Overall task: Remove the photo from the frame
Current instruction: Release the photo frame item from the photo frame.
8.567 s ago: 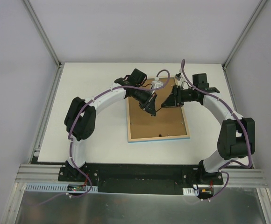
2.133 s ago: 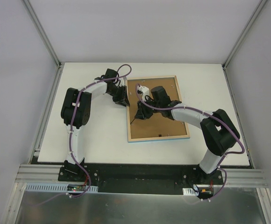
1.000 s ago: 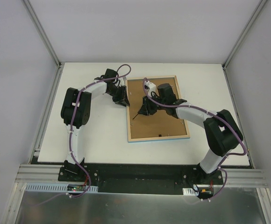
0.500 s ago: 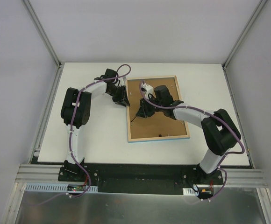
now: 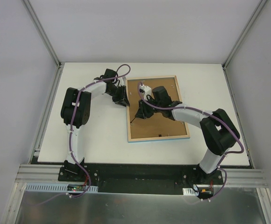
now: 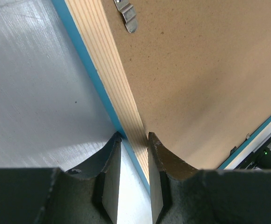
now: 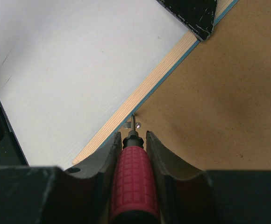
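Observation:
The frame [image 5: 166, 127] lies face down on the white table, its brown back panel [image 6: 196, 70] up and rimmed in pale wood [image 7: 140, 91]. The photo is hidden beneath the panel. My left gripper [image 5: 123, 100] [image 6: 134, 136] is closed astride the frame's left rim, one finger on the table side and one over the panel. My right gripper [image 5: 142, 111] [image 7: 131, 135] is shut on a red-handled screwdriver [image 7: 131, 182]. The screwdriver's tip rests at a small metal clip [image 7: 134, 125] beside the left rim.
A second metal clip [image 6: 128, 14] sits on the panel near the rim, and a small dark one [image 5: 160, 136] by the near rim. White tabletop [image 5: 93, 135] surrounds the frame. Enclosure walls and posts stand at the table's left, right and far sides.
My right wrist has shifted slightly left over the panel with the screwdriver still held. The left arm has stayed at the frame's left rim.

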`<state>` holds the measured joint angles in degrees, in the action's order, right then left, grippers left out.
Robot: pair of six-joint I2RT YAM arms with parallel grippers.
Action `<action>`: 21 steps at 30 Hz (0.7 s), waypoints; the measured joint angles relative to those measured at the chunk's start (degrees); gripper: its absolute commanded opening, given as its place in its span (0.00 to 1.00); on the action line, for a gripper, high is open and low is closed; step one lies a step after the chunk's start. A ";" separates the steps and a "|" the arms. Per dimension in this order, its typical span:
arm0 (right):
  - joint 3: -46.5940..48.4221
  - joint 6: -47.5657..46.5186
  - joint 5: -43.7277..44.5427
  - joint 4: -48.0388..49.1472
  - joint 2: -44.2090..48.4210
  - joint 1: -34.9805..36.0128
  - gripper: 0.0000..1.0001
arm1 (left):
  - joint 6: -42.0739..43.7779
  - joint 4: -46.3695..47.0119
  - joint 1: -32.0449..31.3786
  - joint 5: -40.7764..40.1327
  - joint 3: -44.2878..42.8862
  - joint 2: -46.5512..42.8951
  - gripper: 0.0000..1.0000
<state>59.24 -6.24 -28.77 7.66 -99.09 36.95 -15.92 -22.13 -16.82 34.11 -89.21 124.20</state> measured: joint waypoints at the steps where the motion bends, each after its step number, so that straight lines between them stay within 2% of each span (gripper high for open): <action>1: 0.00 0.00 0.07 -0.02 0.00 0.02 0.01 | 0.00 0.02 0.00 0.02 0.00 0.04 0.09; 21: 0.98 -0.92 -0.35 -2.14 0.00 0.28 0.01 | -0.02 0.07 0.02 0.17 0.00 0.09 0.08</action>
<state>60.23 -7.16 -29.12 5.52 -99.09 37.23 -15.94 -22.06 -16.80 34.28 -89.21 124.29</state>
